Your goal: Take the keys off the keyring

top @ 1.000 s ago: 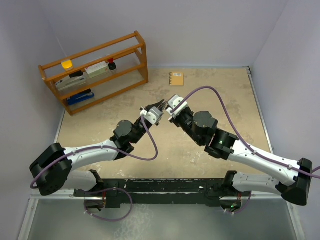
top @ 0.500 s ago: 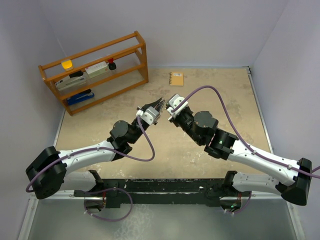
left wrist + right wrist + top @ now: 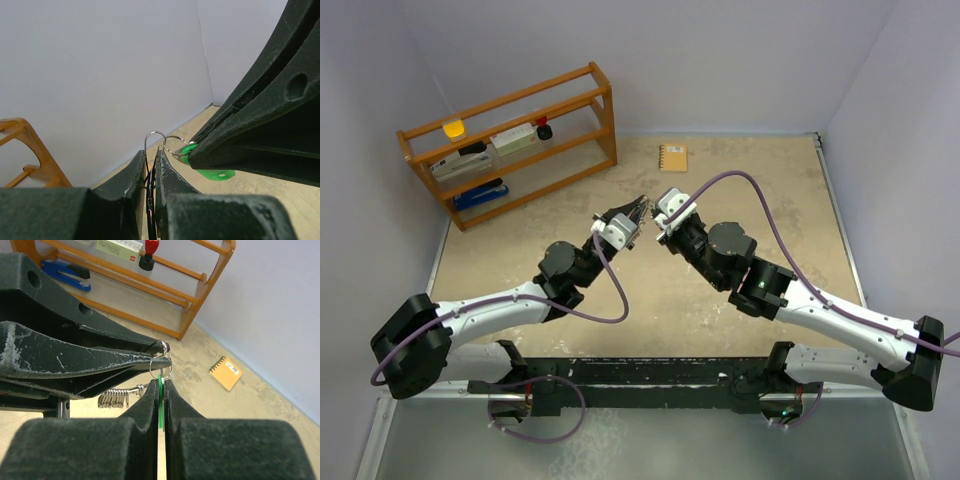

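l gripper (image 3: 152,162) clamps keyring (image 3: 154,132), r gripper (image 3: 160,385) pinches green key (image 3: 210,174), both mid-frame in top view. step: working key off. next: prob. slide it round the wire to the split.

The overhead view is lit softly and evenly from above. Only faint, diffuse shadows are cast beneath the arms on the speckled beige tabletop (image 3: 800,200), and no glare is seen. The pale walls are made to lean at the frame edges by the wide lens. In the left wrist view the black left hand (image 3: 151,162) is rendered dark and blurred. The thin silver wire keyring (image 3: 155,134) and the green-headed key (image 3: 212,174) are caught more sharply against a bright wall. In the right wrist view the black right hand (image 3: 160,390) is defocused, and the orange wooden rack (image 3: 200,290) is rendered crisp.
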Action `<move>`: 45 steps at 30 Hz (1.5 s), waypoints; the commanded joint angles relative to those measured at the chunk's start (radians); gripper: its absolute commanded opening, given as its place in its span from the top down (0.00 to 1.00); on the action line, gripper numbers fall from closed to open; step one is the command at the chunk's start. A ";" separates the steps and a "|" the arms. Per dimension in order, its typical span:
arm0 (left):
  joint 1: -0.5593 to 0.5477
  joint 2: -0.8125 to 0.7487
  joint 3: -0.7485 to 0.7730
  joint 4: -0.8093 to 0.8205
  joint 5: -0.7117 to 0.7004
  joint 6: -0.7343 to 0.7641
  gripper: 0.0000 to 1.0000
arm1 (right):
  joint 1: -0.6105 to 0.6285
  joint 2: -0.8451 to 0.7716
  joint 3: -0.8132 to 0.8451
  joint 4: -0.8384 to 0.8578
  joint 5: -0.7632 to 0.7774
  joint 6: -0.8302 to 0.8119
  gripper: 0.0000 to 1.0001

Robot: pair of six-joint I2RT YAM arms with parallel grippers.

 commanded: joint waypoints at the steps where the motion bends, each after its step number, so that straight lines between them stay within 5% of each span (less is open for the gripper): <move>1: 0.015 -0.053 0.028 0.094 -0.024 0.030 1.00 | 0.000 0.005 0.028 -0.014 -0.036 0.038 1.00; 17: 0.015 -0.137 0.016 0.060 -0.042 0.106 1.00 | -0.001 0.074 0.114 -0.166 -0.118 0.093 1.00; 29: 0.015 -0.146 0.017 0.005 -0.092 0.118 1.00 | -0.001 -0.086 0.058 -0.214 0.144 0.063 1.00; 39: 0.014 -0.105 -0.140 -0.076 -0.150 -0.206 1.00 | -0.012 -0.094 -0.019 -0.019 0.364 0.009 1.00; 45: 0.006 -0.017 -0.205 -0.036 -0.160 -0.373 1.00 | -0.162 0.003 -0.002 -0.092 0.213 0.140 1.00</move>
